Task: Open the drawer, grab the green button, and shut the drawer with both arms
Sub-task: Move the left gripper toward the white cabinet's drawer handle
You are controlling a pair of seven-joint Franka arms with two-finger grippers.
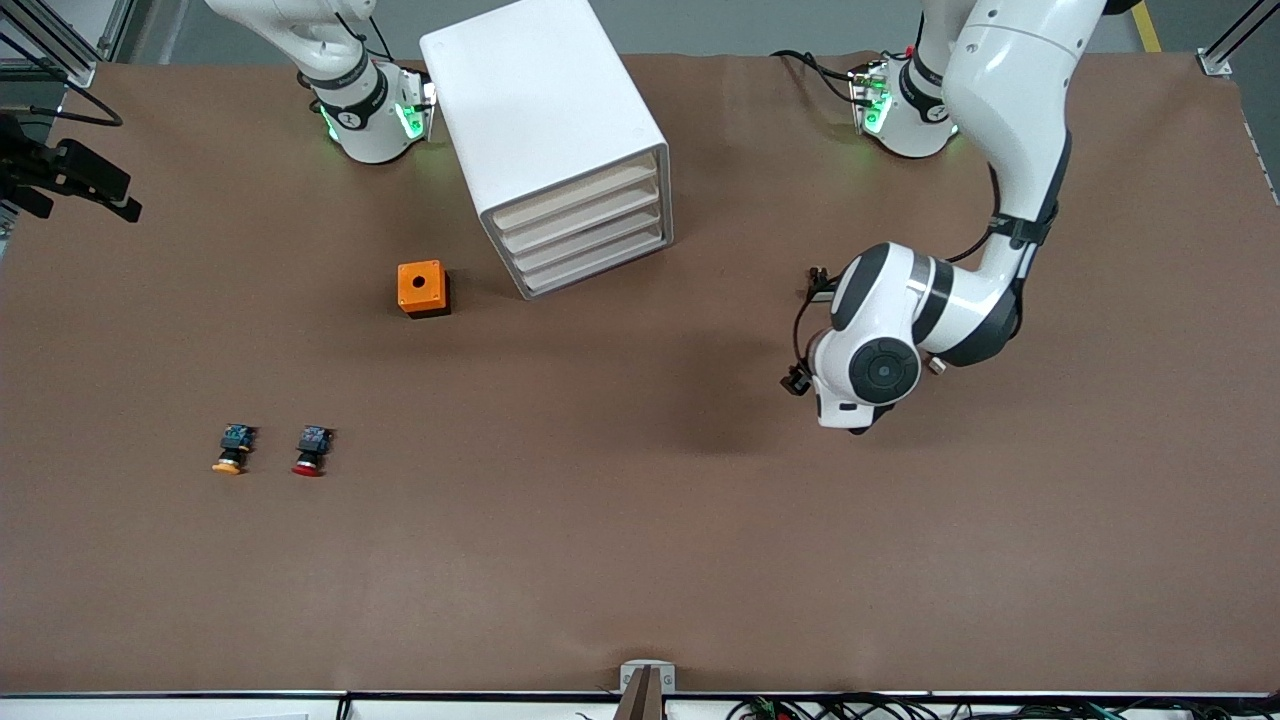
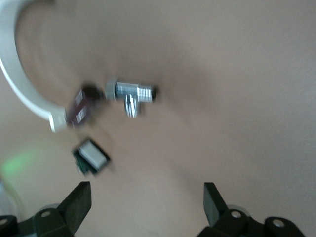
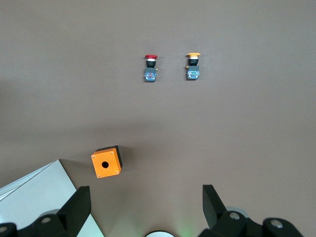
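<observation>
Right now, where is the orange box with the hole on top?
The orange box stands on the table beside the white cabinet, toward the right arm's end, farther from the front camera than the two buttons.

I count one white boxy plastic cabinet with four cream-fronted drawers, all shut. One orange cube box with a round hole. Two small push buttons: one red-capped, one orange-yellow-capped. Two white jointed arms. One small metal tee fitting.
</observation>
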